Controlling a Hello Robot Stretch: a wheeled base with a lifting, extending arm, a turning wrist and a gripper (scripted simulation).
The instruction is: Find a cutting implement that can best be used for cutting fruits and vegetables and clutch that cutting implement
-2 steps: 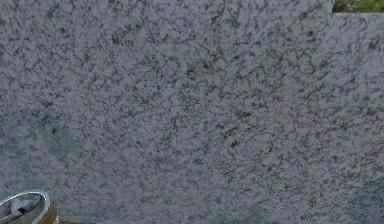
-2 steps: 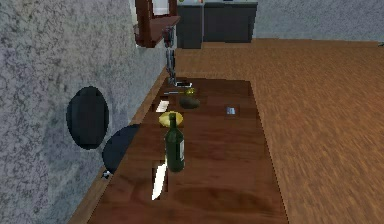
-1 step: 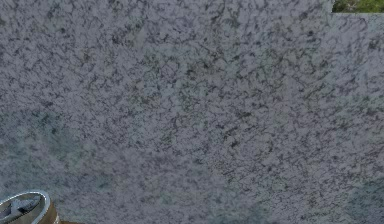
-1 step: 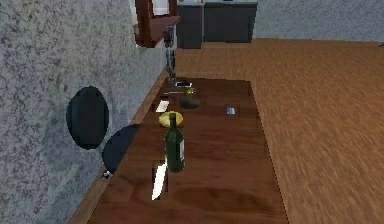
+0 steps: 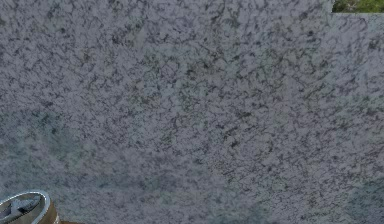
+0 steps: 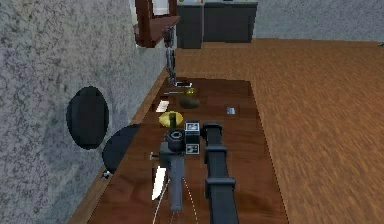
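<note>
Ok, so in the arm side view the knife lies on the wooden worktop, pale blade just left of the fingers. Its long axis runs near-to-far, roughly in line with the arm. I think the handle is at the far end, up by the dark wrist body, but it's murky there.

I honestly can't tell if the fingers are apart or together, or if they've got anything, since the blade lies flat right beside them. My guess is the move is a small shift left.

Farther along the worktop are a yellow-green round thing and a dark olive lump, both well out of the way. The chair back by the wall is off to the left.
</note>
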